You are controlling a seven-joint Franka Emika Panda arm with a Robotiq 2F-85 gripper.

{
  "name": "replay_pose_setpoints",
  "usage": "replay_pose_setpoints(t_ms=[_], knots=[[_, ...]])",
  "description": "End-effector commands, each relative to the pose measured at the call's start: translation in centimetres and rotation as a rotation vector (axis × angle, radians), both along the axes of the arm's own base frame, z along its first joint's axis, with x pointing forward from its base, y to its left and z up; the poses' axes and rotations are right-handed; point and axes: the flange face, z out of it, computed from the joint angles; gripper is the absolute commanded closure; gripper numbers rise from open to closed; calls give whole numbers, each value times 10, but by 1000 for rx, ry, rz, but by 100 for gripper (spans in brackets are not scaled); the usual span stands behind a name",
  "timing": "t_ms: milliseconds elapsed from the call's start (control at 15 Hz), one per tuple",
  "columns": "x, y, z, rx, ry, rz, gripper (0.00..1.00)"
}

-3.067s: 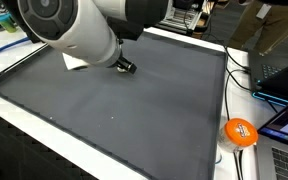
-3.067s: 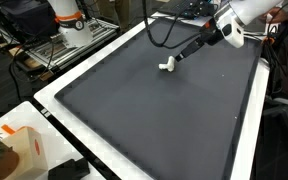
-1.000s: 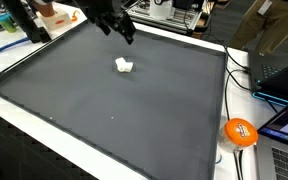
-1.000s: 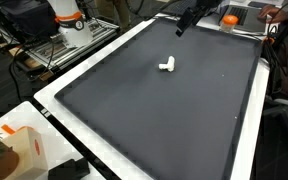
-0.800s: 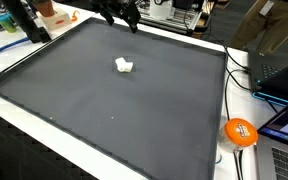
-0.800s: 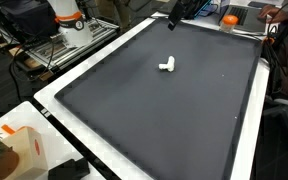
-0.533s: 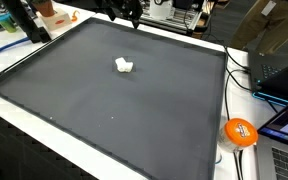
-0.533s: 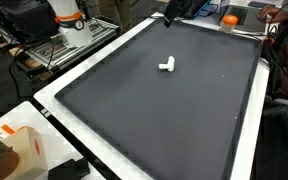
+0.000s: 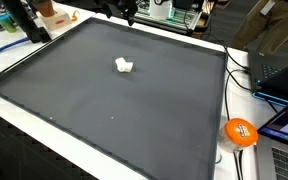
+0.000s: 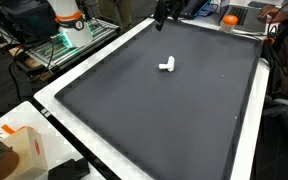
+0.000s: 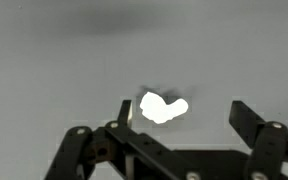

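A small white object lies alone on the dark grey mat, toward its far side; it also shows as a white piece in both exterior views. My gripper hangs high above the mat's far edge, mostly cut off by the frame top, and appears again as the gripper. In the wrist view the white object glows overexposed far below, between the fingers in the picture. The gripper is open and holds nothing.
An orange-lidded jar sits off the mat near laptops and cables. A white tabletop frames the mat. A robot base with orange ring and a cardboard box stand beside the table.
The gripper has kept rising and drawing back toward the mat's far edge, leaving most of the frame. The white object has stayed where it lay.
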Motion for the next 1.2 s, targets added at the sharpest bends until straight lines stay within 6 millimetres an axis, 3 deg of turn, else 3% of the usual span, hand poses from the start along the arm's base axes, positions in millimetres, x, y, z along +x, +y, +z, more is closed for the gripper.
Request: replay_pose_setpoints(t_ms=[0, 133, 400, 800, 1000, 1067, 1133], knots=[[-38, -14, 17, 16, -190, -44, 0], [-52, -16, 22, 39, -308, -66, 0], [-97, -18, 21, 74, -437, -48, 0], [-186, -25, -8, 92, -547, 90, 0], [-233, -37, -13, 73, -653, 40, 0], [-225, -42, 0, 69, -704, 6, 0], [-203, -48, 20, 64, -748, -7, 0]])
